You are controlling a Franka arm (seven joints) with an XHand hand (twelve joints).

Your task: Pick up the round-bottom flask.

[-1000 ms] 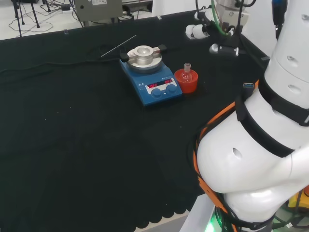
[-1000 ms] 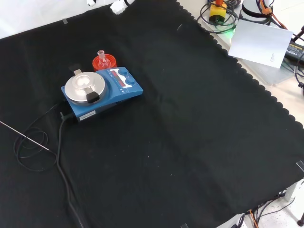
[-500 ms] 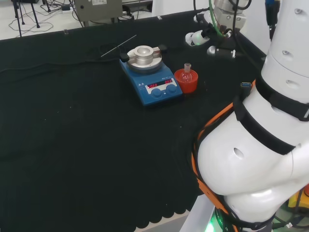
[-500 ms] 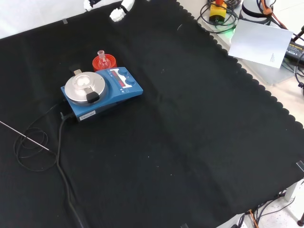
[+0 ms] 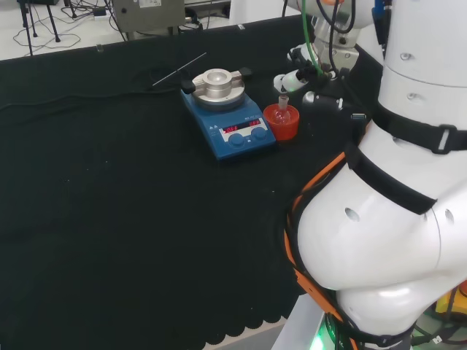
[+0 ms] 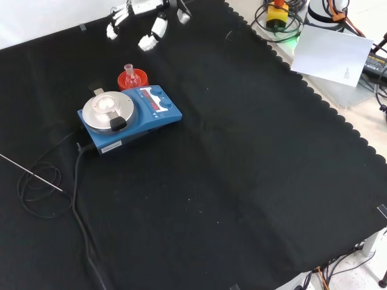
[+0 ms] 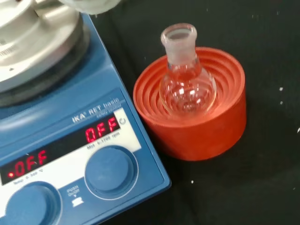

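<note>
- While it waits untouched, the round-bottom flask (image 7: 187, 84) sits upright in a red ribbed stand (image 7: 197, 126), which steadies it, just right of the blue hotplate (image 5: 232, 120) in the head view.
- Fingers spread and empty, the hand (image 6: 148, 24) hovers near, beyond the flask.

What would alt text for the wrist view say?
A small clear round-bottom flask sits upright in a red ribbed stand on black cloth. Beside it is a blue hotplate with two knobs and a metal top.
</note>
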